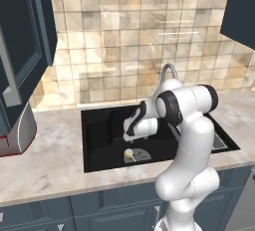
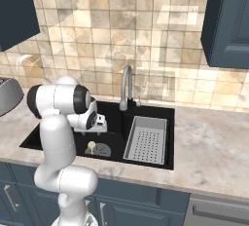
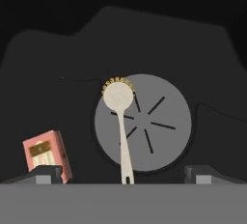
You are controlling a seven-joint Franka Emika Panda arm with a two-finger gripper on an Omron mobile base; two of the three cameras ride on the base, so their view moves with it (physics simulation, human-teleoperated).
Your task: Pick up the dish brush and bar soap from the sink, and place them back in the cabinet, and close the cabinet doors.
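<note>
The dish brush [image 3: 120,121] lies on the sink floor across the round grey drain [image 3: 159,121], cream head [image 3: 117,95] far from the hand and handle running toward it. The bar soap [image 3: 46,153], a small reddish block, rests to the left of the handle. My gripper [image 3: 124,175] hangs open above them, its fingertips [image 3: 46,174] spread wide either side of the handle end, with nothing held. The base views show the gripper [image 1: 129,136] [image 2: 97,128] pointing down into the black sink [image 1: 97,125] [image 2: 146,110], just above the brush head [image 1: 128,153] [image 2: 91,145]. A cabinet door [image 1: 25,46] stands open at upper left.
A curved metal faucet [image 1: 169,69] [image 2: 126,86] rises behind the basin. A grey perforated rack [image 2: 146,140] fills the sink's right half. A red-and-silver toaster [image 1: 17,133] sits on the marble counter [image 1: 50,160] at left. Another wall cabinet [image 2: 228,20] hangs at upper right.
</note>
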